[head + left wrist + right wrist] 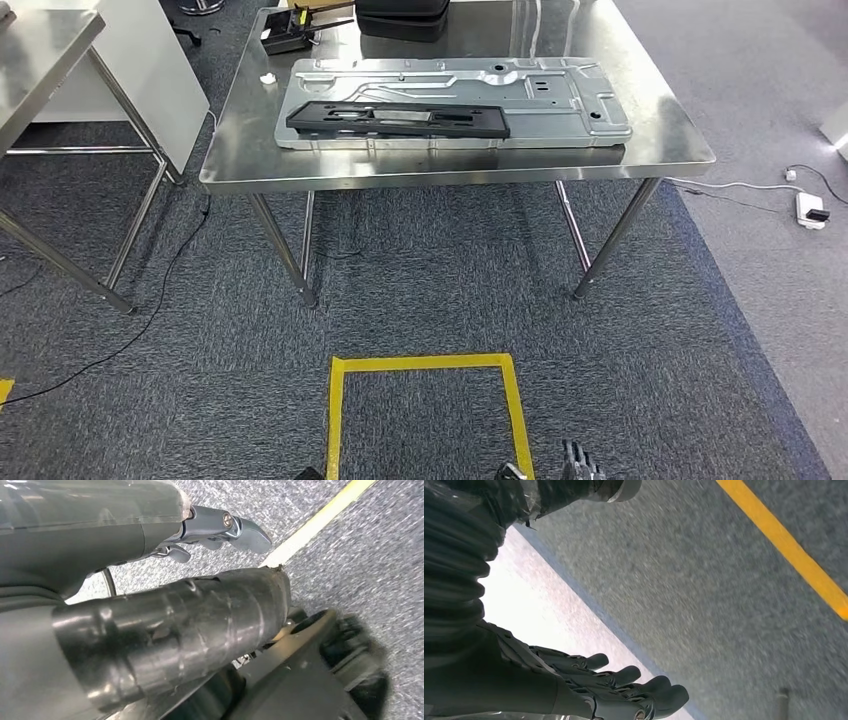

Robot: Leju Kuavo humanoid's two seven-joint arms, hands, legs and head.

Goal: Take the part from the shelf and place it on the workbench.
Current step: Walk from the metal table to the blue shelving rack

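Fronting workbench (230, 165): yellow floor tape (420, 364)

The workbench (640, 135) is brushed stainless steel, smooth and semi-glossy, on polished metal legs. At the upper centre of the head view lies a pressed sheet-metal panel (560, 95), silver with a dull satin finish (ribs and stamped holes visible). On it rests a black part (400, 118), matt, apparently plastic. A second steel table (40, 50) occupies the upper left, same brushed finish. The floor is grey carpet (200, 400), rough and short-piled, marked with glossy yellow tape (420, 363). The left hand (220, 530) shows smooth grey plastic fingers with a metal screw head. The right hand (624, 690) is dark matt plastic with a ribbed cover.
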